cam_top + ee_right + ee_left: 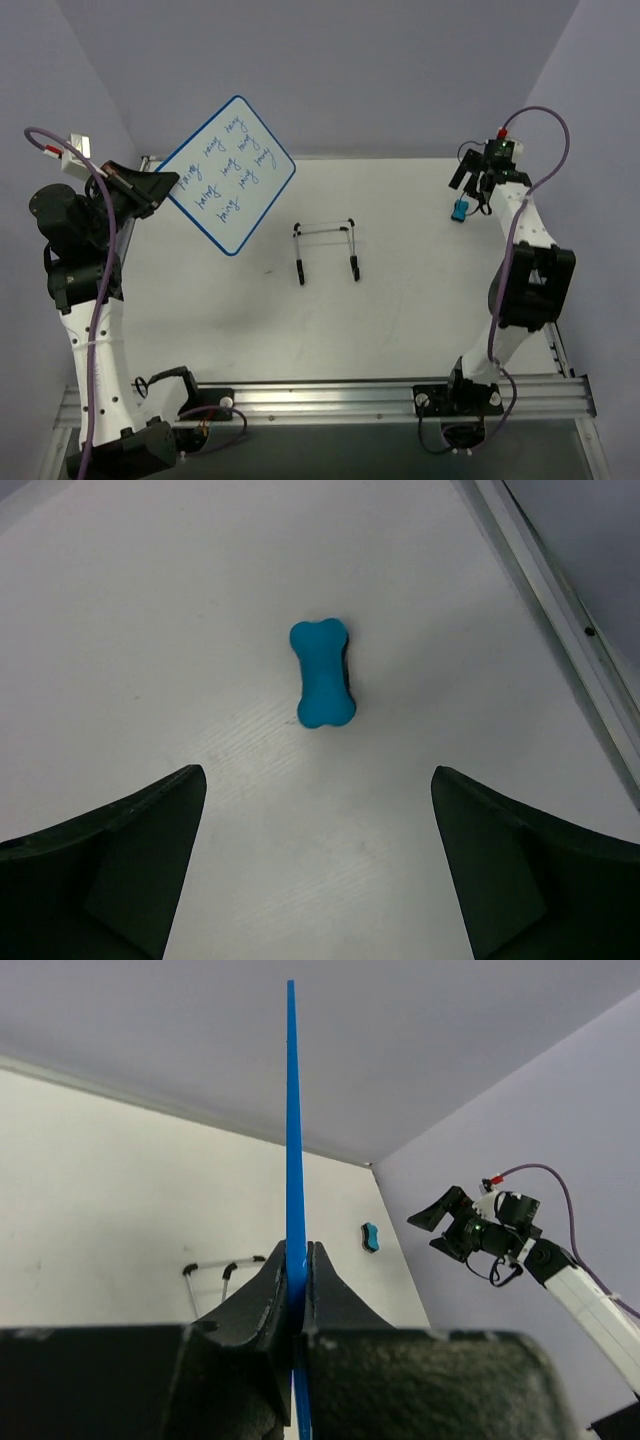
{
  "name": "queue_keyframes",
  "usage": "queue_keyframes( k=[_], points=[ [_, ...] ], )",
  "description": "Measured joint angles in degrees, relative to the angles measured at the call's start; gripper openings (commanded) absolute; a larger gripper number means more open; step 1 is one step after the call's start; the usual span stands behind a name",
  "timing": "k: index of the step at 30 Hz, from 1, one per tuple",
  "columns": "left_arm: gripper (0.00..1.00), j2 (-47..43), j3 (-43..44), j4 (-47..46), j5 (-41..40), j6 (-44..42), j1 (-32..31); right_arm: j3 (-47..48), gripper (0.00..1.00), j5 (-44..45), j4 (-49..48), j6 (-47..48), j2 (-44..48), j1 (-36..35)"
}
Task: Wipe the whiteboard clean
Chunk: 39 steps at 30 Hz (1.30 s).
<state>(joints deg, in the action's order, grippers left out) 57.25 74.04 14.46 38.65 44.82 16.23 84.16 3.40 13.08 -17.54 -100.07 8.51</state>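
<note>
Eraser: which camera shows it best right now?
The right wrist view. The eraser lies large, centred and unobstructed on the table, its bone-like outline clear. The top view shows it only as a small blue speck on the table's right side. The left wrist view shows it tiny and distant.

The whiteboard (228,175) carries rows of short blue handwritten words. They are too small and slanted to read.
</note>
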Motion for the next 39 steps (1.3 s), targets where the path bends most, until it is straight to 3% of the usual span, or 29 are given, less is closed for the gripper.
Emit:
queue_keyframes(
  k=[8, 11, 15, 26, 39],
  points=[
    [0.02, -11.43, -8.22, 13.99, -8.07, -3.63, 0.83, 14.49, 0.93, 3.26, 3.28, 3.23, -20.7, 4.35],
    [0.02, -13.07, -8.22, 17.64, -11.67, -5.66, 0.87, 16.41, 0.87, 2.27, 3.72, 4.68, -24.44, 4.44],
    [0.02, -13.68, -8.22, 20.81, -14.73, -8.15, 0.87, 16.55, 0.77, -0.9, 3.85, 6.34, -26.97, 4.42],
    [0.02, -13.44, -8.98, 23.37, -16.55, -11.98, 0.15, 16.33, 0.71, -6.25, 1.31, 8.28, -28.06, 3.72],
    [0.02, -14.38, -9.22, 23.78, -16.15, -14.49, -1.99, 15.69, 0.64, -5.11, -0.46, 5.77, -28.06, 1.27]
  ],
)
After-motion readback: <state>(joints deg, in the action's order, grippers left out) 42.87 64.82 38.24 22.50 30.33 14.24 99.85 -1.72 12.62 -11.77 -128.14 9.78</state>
